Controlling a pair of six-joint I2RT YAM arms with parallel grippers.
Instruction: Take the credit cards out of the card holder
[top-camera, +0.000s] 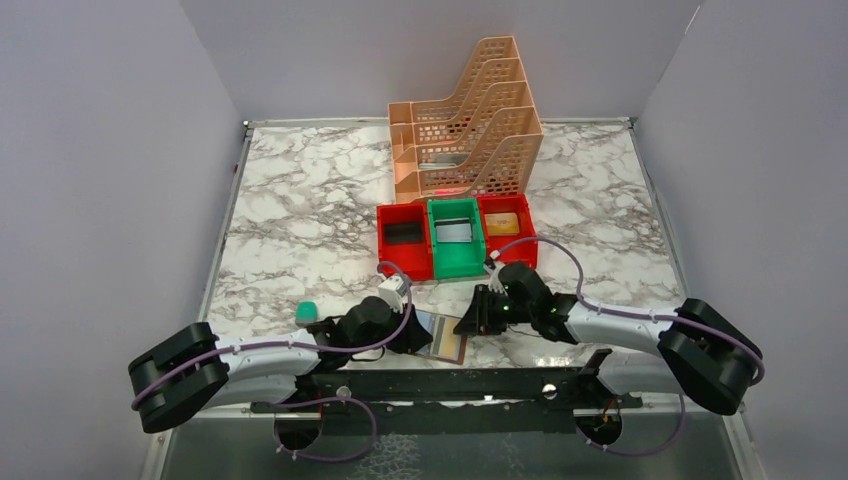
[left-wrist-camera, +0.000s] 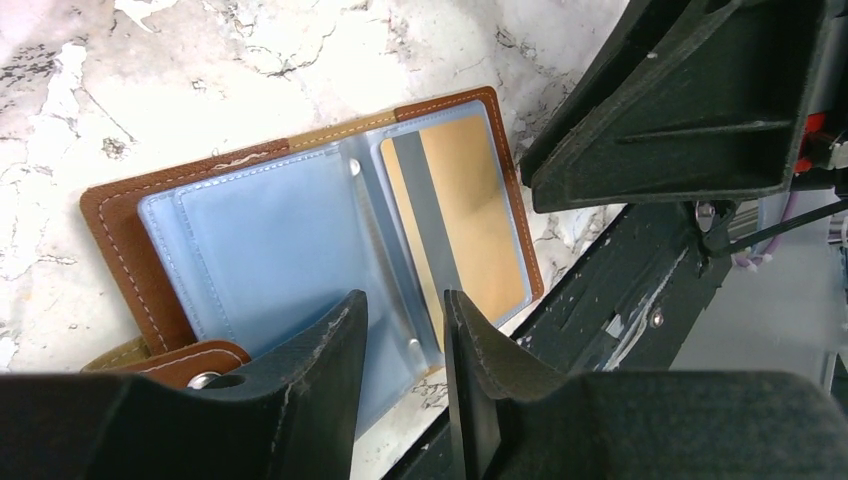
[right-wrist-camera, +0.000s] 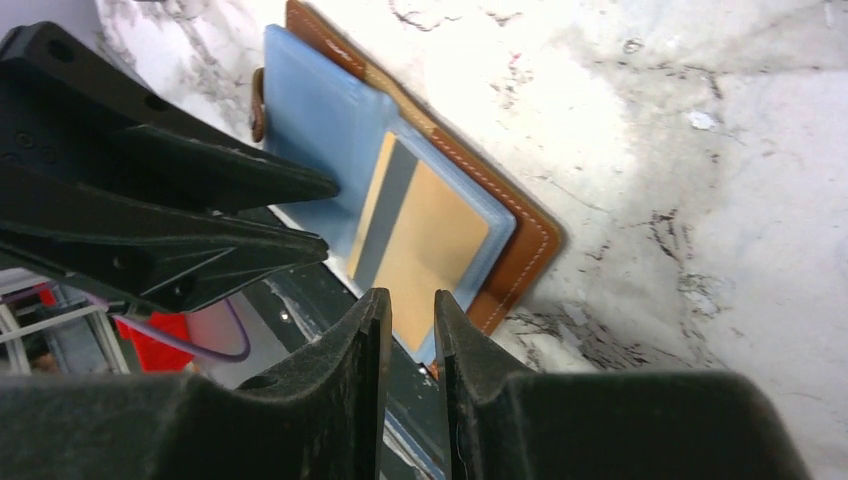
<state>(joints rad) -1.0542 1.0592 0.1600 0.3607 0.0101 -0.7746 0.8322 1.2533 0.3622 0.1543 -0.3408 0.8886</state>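
The brown leather card holder lies open and flat at the table's front edge, grey-blue pockets up. A gold credit card with a grey stripe sits inside its right-hand pocket. The left-hand pocket looks plain blue, and I cannot tell whether it holds a card. My left gripper hovers over the holder's near edge by the spine, open, nothing between its fingers. My right gripper hangs over the near corner of the card pocket, open by a narrow gap and holding nothing. The two grippers face each other closely across the holder.
A black metal rail runs along the table's front edge just beside the holder. Behind stand two red bins flanking a green bin, and a peach file rack. A small teal object lies at the left.
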